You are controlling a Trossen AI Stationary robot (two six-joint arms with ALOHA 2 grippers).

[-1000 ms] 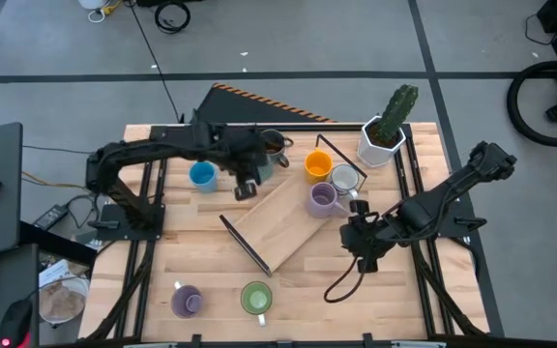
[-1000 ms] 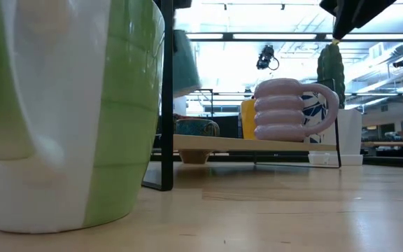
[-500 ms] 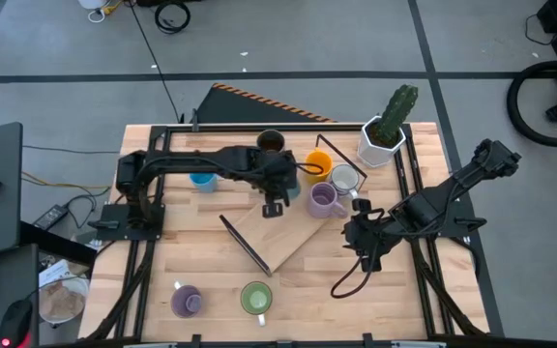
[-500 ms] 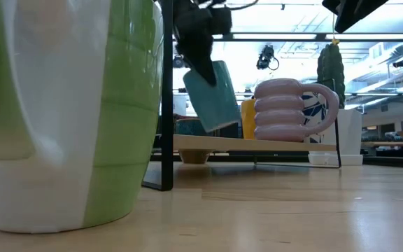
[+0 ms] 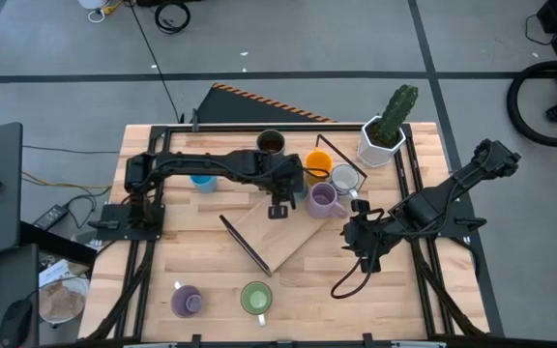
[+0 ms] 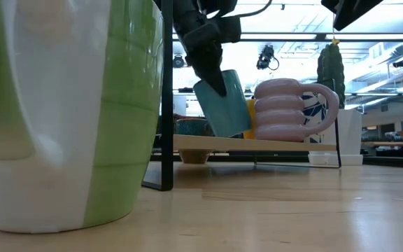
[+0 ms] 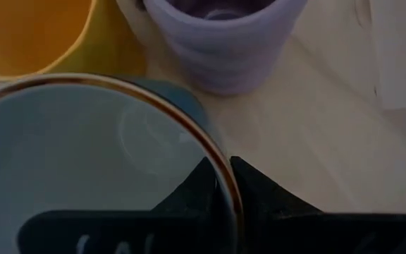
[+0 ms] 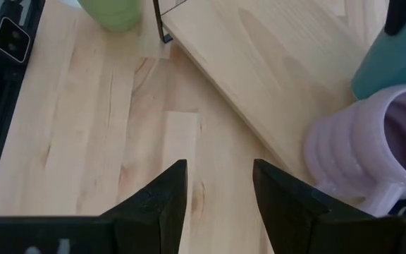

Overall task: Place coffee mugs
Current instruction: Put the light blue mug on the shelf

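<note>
My left gripper (image 5: 280,200) reaches over the slanted wooden board (image 5: 277,232) and is shut on a teal mug (image 6: 224,105) with a brown-edged rim. It holds the mug beside the ribbed purple mug (image 5: 322,198) and the orange mug (image 5: 317,164). A white patterned mug (image 5: 345,179) stands behind them. A dark brown mug (image 5: 271,143) and a blue mug (image 5: 201,180) stand near the far side. A second purple mug (image 5: 186,301) and a green mug (image 5: 256,298) stand at the near edge. My right gripper (image 5: 366,244) hovers open, right of the board. My left gripper pinches the teal mug's rim (image 7: 222,185), one finger (image 7: 189,197) inside the mug and one (image 7: 263,194) outside. The fingers come from above, pointing down. The mug hangs tilted below them, its lower corner (image 6: 238,133) at the board; whether it touches, I cannot tell.
A white pot with a green cactus (image 5: 387,135) stands at the far right corner. A black wire frame (image 5: 245,246) edges the board. Bare tabletop lies between the board and the near mugs, and under my right gripper (image 8: 220,187).
My left gripper has carried the teal mug toward the table's right, from near the blue mug to beside the purple and orange mugs, and has come down toward the board. The mug hangs tilted throughout.
</note>
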